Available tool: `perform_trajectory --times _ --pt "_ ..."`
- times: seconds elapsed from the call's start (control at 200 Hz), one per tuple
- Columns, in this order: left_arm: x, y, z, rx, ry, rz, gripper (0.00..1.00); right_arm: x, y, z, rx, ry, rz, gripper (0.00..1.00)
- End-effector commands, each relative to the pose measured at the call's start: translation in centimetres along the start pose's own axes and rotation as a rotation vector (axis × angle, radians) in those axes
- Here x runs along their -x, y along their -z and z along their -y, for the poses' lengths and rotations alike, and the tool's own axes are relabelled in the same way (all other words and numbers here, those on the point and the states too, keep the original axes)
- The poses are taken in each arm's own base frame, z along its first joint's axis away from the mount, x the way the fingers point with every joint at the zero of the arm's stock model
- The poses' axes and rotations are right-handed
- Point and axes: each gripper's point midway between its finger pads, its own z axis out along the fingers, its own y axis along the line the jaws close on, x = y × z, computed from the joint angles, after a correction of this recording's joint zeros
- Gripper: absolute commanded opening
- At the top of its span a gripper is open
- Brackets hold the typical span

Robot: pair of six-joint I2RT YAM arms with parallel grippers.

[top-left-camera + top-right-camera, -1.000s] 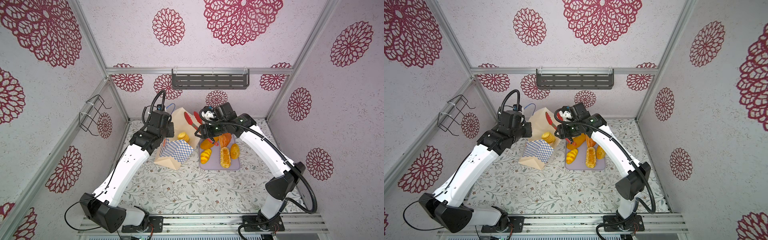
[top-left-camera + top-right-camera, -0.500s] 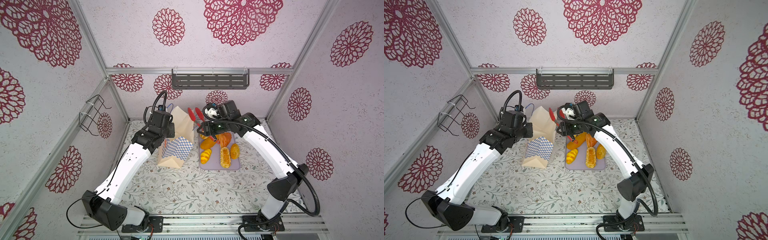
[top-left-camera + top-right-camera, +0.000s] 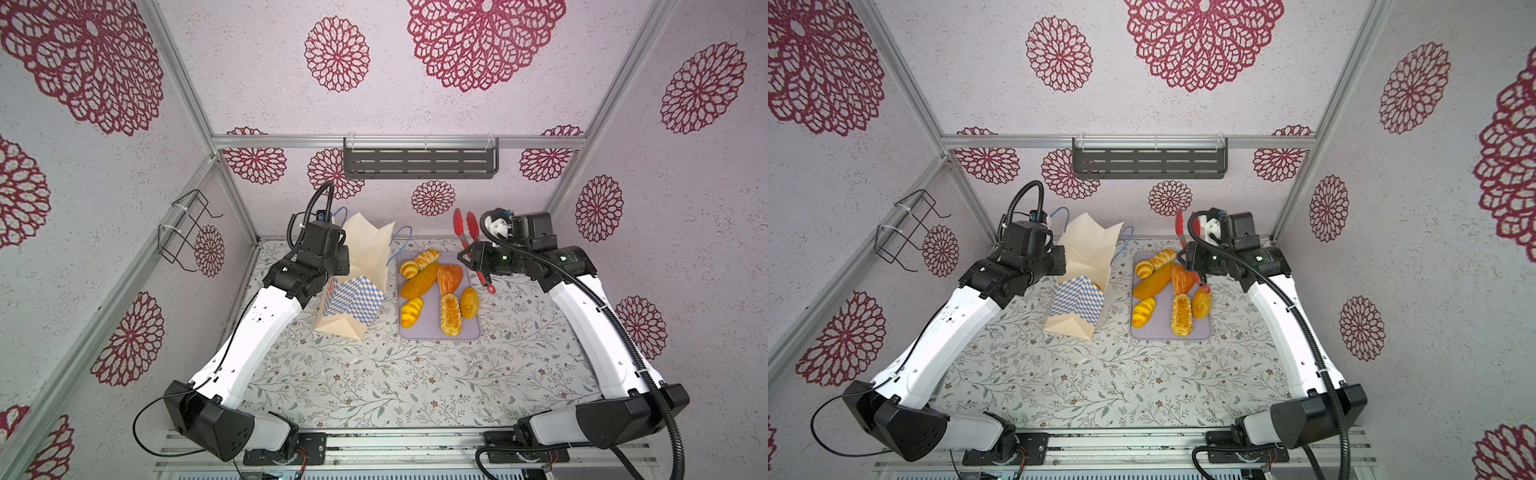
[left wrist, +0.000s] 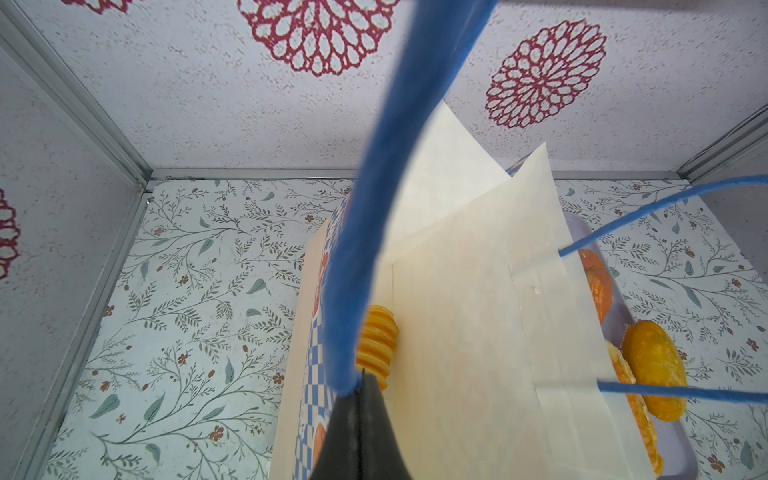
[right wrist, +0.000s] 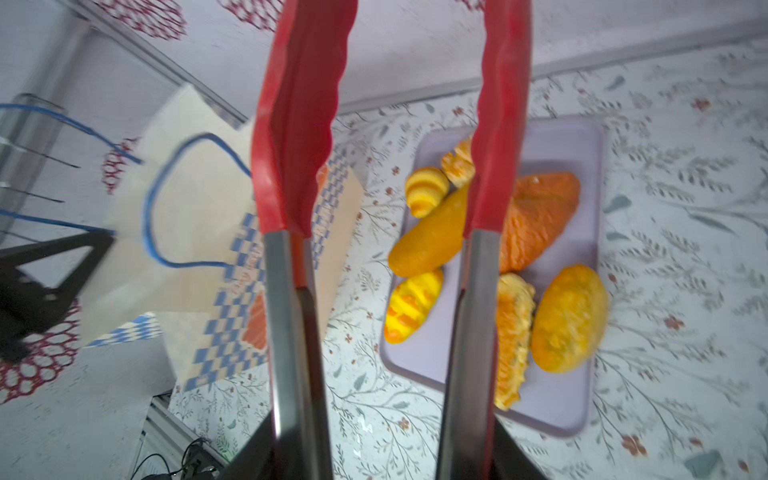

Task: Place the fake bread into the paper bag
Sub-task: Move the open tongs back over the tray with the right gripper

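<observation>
I am pinching the near blue cord handle (image 4: pixel 374 208) of the paper bag (image 3: pixel 353 299) with my left claw (image 4: pixel 360 386), its tips pressed together on the cord. The bag is standing on the flowered counter (image 3: pixel 374 386) just left of the lilac tray (image 3: pixel 419 330), with its mouth gaping open; whether it is touching the tray I cannot tell. One ridged yellow roll (image 4: pixel 376 336) is lying inside the bag.

My right claw (image 3: pixel 477 262) is gripping the red tongs (image 3: pixel 471 237) by their steel arms, hanging above the tray's far right corner. The tongs' red tips are standing apart with nothing between them.

The rest of the fake bread is lying on the tray. A small croissant (image 3: pixel 409 269) and a braided pastry (image 3: pixel 427 258) are sitting at its far end, and a long loaf (image 3: pixel 419 280) is leaning against a brown ribbed pastry (image 3: pixel 449 277) in its middle. A striped roll (image 3: pixel 412 312), a long plaited loaf (image 3: pixel 451 320) and an oval bun (image 3: pixel 469 302) are filling its near half.
</observation>
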Motion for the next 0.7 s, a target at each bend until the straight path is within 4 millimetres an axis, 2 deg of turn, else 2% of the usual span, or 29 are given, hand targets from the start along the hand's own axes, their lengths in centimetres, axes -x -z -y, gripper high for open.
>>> perform_trajectory --times 0.0,0.15,0.31,0.46,0.696 --pt "0.8 -0.4 0.4 -0.014 -0.005 0.034 0.0 -3.1 -0.2 3.6 -0.098 -0.06 -0.077 0.52" --pt "0.8 -0.6 0.6 -0.026 -0.008 0.038 0.0 -7.5 -1.1 7.6 -0.201 -0.113 -0.184 0.52" --pt "0.6 -0.8 0.8 -0.041 -0.011 0.039 0.0 -10.5 -2.0 9.6 -0.253 -0.139 -0.263 0.53" --pt "0.4 -0.9 1.0 -0.055 -0.01 0.042 0.0 -11.9 -2.6 10.9 -0.294 -0.148 -0.316 0.55" --pt "0.4 -0.7 0.9 -0.074 -0.004 0.054 0.0 -12.4 -3.9 11.8 -0.311 -0.151 -0.353 0.59"
